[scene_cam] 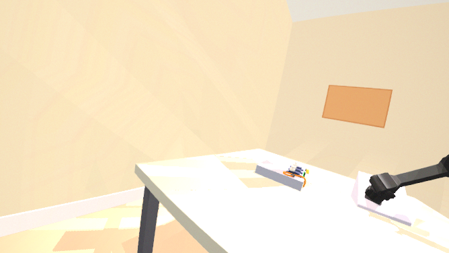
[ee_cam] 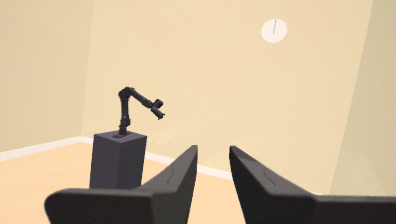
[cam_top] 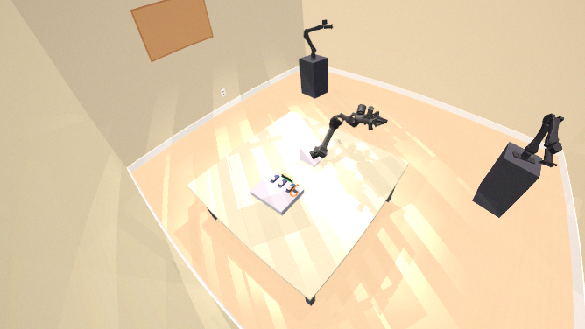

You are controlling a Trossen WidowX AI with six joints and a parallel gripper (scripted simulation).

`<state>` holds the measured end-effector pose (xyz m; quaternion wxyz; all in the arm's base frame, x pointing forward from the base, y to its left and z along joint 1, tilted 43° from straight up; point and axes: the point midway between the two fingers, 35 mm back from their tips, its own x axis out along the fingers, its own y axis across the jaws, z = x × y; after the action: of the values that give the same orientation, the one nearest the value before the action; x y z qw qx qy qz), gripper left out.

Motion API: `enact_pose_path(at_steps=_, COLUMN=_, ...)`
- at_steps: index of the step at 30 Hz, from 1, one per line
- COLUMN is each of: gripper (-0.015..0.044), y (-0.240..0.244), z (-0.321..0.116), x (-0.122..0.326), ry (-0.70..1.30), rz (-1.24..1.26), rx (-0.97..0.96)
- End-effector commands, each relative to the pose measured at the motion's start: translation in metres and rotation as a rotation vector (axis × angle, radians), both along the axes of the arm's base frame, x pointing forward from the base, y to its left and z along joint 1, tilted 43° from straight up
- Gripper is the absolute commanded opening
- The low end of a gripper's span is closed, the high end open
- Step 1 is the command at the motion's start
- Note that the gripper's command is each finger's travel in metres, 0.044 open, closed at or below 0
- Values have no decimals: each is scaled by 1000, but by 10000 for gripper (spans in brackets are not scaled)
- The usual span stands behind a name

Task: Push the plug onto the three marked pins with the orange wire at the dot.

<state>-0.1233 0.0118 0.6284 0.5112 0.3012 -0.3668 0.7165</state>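
My gripper [cam_top: 385, 121] [ee_cam: 213, 150] is partly open, with nothing between its fingers. It is raised and reaches out on the side away from the holder, pointing at a wall in the wrist view. The pale block-shaped holder [cam_top: 277, 199] [scene_cam: 278, 177] lies on the table [cam_top: 306, 271] [scene_cam: 208, 208]. Small dark blue servo bodies with white tops sit on it. An orange lead [cam_top: 294, 196] [scene_cam: 304, 182] curls at its corner. Green and yellow bits show beside the servos. The plug, pins, coloured band and dot are too small to tell.
My arm's base [cam_top: 318, 152] [scene_cam: 383, 188] stands by a pale angular piece [scene_cam: 386, 212] on the table. Two other arms stand on dark pedestals [cam_top: 313, 79] [cam_top: 508, 184] beyond the table. One pedestal [ee_cam: 117, 162] shows in the wrist view.
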Motion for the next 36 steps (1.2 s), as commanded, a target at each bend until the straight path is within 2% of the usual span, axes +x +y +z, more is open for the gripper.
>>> enact_pose_path(at_steps=1, gripper=115, y=19, z=0, x=27, ry=55, rz=-79, rx=-6)
enact_pose_path(at_steps=18, gripper=115, y=67, z=-17, x=122, ry=218, rz=-387, rx=-43)
enact_pose_path(at_steps=36, gripper=115, y=89, z=-63, x=234, ry=390, rz=-754, rx=-124)
